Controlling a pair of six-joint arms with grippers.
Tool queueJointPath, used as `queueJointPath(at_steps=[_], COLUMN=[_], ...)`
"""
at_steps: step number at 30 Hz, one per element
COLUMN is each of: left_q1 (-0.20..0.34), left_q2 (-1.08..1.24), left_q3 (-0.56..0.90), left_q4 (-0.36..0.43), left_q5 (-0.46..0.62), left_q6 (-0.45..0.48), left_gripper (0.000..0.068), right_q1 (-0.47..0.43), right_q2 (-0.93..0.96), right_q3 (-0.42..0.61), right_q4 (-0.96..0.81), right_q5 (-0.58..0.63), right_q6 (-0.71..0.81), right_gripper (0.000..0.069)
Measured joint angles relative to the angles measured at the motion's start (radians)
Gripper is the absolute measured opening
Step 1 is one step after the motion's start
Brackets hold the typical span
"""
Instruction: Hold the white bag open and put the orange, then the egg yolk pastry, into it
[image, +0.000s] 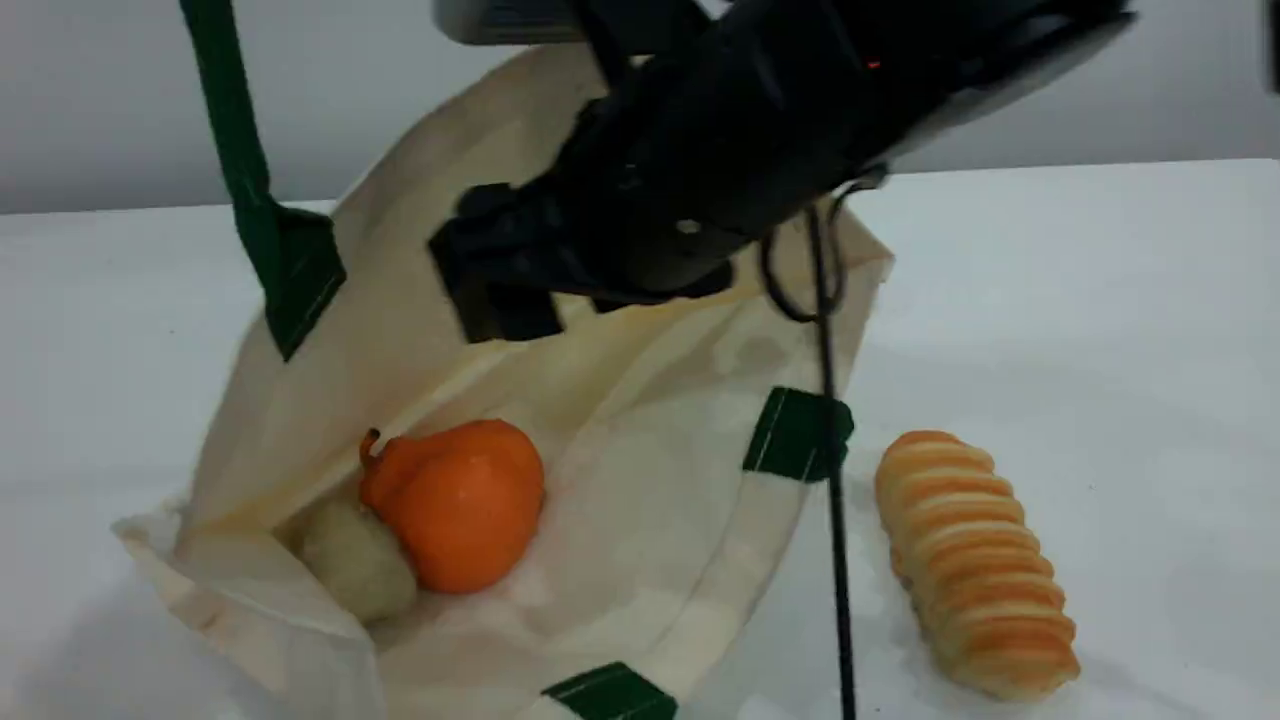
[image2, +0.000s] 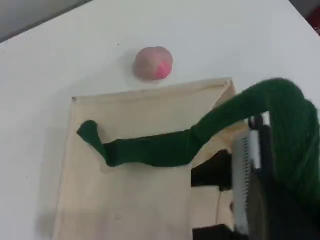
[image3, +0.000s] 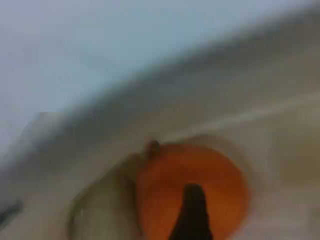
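The white bag (image: 640, 500) lies on the table with its mouth held wide. Inside it, the orange (image: 455, 505) rests against the egg yolk pastry (image: 358, 560). My right gripper (image: 575, 300) hangs over the mouth, above both, open with nothing between its fingers. In the blurred right wrist view, one dark fingertip (image3: 192, 215) shows over the orange (image3: 200, 185), with the pastry (image3: 102, 215) to its left. My left gripper (image2: 252, 165) is shut on the bag's green handle (image2: 220, 120), which rises taut out of the scene view's top (image: 225, 110).
A long ridged golden bread (image: 970, 560) lies on the table to the right of the bag. A pink-centred greyish ball (image2: 153, 63) sits beyond the bag's top edge in the left wrist view. A black cable (image: 832, 480) hangs down from the right arm.
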Motion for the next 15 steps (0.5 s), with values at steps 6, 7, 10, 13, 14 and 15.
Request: queueJointPath(at_steps=[6,7,10,13,14,15], left_q1=[0.001,0.002,0.002,0.002,0.002,0.002], left_q2=[0.000,0.000,0.000,0.000,0.000,0.000], left_q3=[0.000,0.000,0.000,0.000,0.000,0.000], left_q4=[0.047,0.058,0.092,0.125,0.135,0.143], left_q5=[-0.015,-0.016,-0.021,-0.021,-0.021,-0.021], left_q6=[-0.011,-0.017,-0.034,-0.045,-0.052,-0.057], left_gripper=[0.0072,0.0072,0.0072,0.0072,0.0072,0.0072], right_q1=[0.000,0.000,0.000,0.000,0.000,0.000], right_q2=[-0.093,-0.108,-0.166,-0.233,-0.255,-0.283], right_q3=[0.101,0.119,0.170,0.214,0.230,0.243], right_q4=[0.000,-0.001,-0.001,-0.001,-0.001,-0.001], right_q5=[-0.015,-0.019,-0.041,-0.084,-0.106,-0.133], right_q6=[0.000,0.000,-0.001,-0.006,-0.009,-0.012], right_gripper=[0.0538,0.0538,0.0538,0.0533,0.0529,0.0527])
